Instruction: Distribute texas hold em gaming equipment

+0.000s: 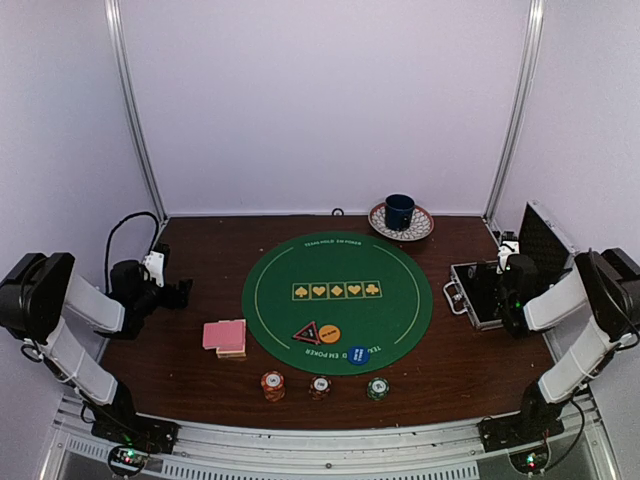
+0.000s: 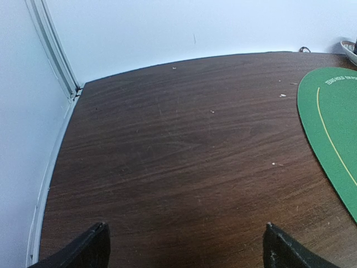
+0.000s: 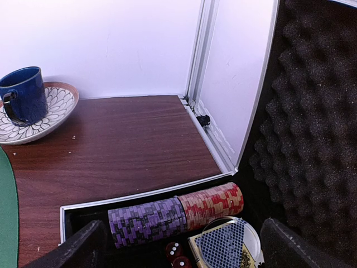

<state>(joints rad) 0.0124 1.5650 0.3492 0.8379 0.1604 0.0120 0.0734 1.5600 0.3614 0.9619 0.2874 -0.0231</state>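
Observation:
A pink-backed card deck lies on the wood left of the round green mat. On the mat's near part lie a black red-edged triangle marker, an orange disc and a blue disc. Three chip stacks stand near the front edge: orange-red, dark, green. My left gripper is open and empty over bare wood at the far left. My right gripper is open and empty over the open case.
The open silver-edged case at the right holds purple chips, red chips, red dice and a blue-backed deck; its foam lid stands upright. A blue mug on a patterned saucer sits at the back.

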